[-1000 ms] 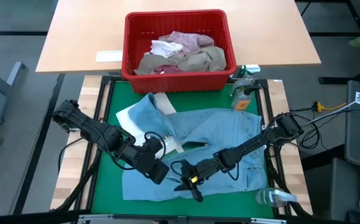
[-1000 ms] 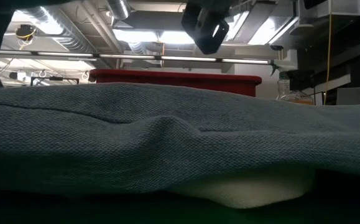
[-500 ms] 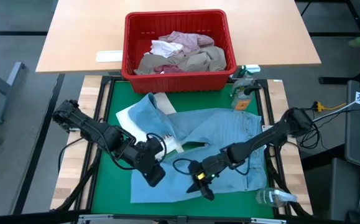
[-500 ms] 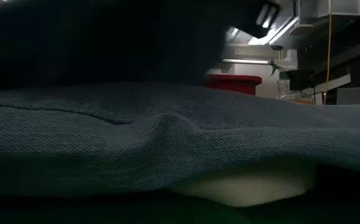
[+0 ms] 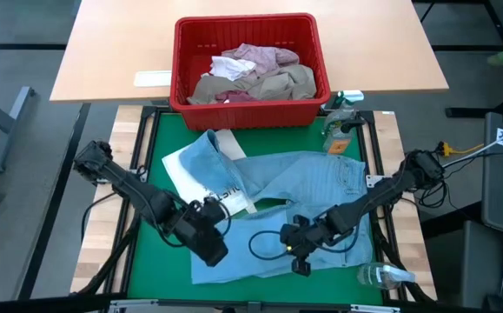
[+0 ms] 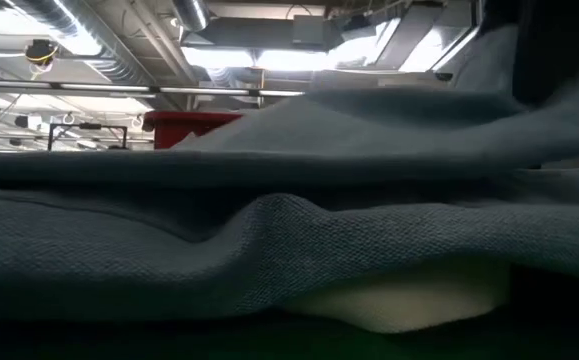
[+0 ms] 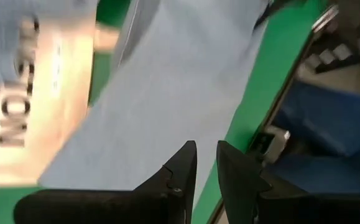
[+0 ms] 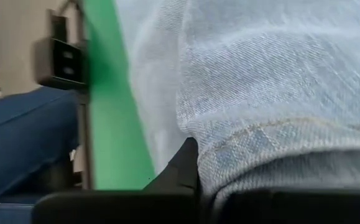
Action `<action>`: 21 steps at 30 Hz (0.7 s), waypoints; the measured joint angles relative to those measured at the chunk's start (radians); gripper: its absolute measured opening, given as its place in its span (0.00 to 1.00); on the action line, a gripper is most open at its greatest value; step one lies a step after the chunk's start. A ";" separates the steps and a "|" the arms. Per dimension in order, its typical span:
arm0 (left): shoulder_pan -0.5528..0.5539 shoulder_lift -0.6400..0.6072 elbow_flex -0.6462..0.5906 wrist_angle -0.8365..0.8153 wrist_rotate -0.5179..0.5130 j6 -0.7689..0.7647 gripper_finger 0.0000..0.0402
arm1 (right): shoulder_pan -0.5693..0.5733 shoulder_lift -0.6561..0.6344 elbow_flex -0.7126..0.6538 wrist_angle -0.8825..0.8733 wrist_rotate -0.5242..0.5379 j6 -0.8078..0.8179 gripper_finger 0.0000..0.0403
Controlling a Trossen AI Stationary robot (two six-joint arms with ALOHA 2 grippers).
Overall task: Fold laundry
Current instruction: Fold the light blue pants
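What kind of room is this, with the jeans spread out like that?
Probably a robotics lab or workshop, not a home: the jeans lie on a green-topped work table, cables trail beside it, and bare ceiling ducts run overhead.

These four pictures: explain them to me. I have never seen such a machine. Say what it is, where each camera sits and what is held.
Two dark robot arms work at a green-topped table. One camera looks straight down, one sits at table level, and one rides each wrist. Light blue denim jeans lie spread on the table; a red plastic basket of clothes stands behind. The right end effector pinches a denim fold, seen close in its wrist view. The left end effector is raised well above the table with fingers slightly apart; it holds nothing.
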 joint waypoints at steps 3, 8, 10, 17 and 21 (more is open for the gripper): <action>-0.040 0.001 -0.109 0.083 0.064 -0.065 0.15 | -0.001 0.000 0.000 -0.046 0.002 0.000 0.02; -0.119 0.001 -0.300 0.324 0.112 -0.162 0.15 | 0.000 0.000 0.000 -0.078 0.002 0.023 0.02; -0.147 0.001 -0.369 0.426 0.111 -0.199 0.15 | 0.000 0.001 0.000 -0.074 0.001 0.031 0.02; -0.200 0.001 -0.554 0.561 0.085 -0.308 0.15 | 0.000 0.002 0.000 -0.073 0.001 0.032 0.03; -0.201 0.001 -0.627 0.594 0.066 -0.332 0.15 | 0.000 0.002 0.000 -0.073 0.001 0.027 0.03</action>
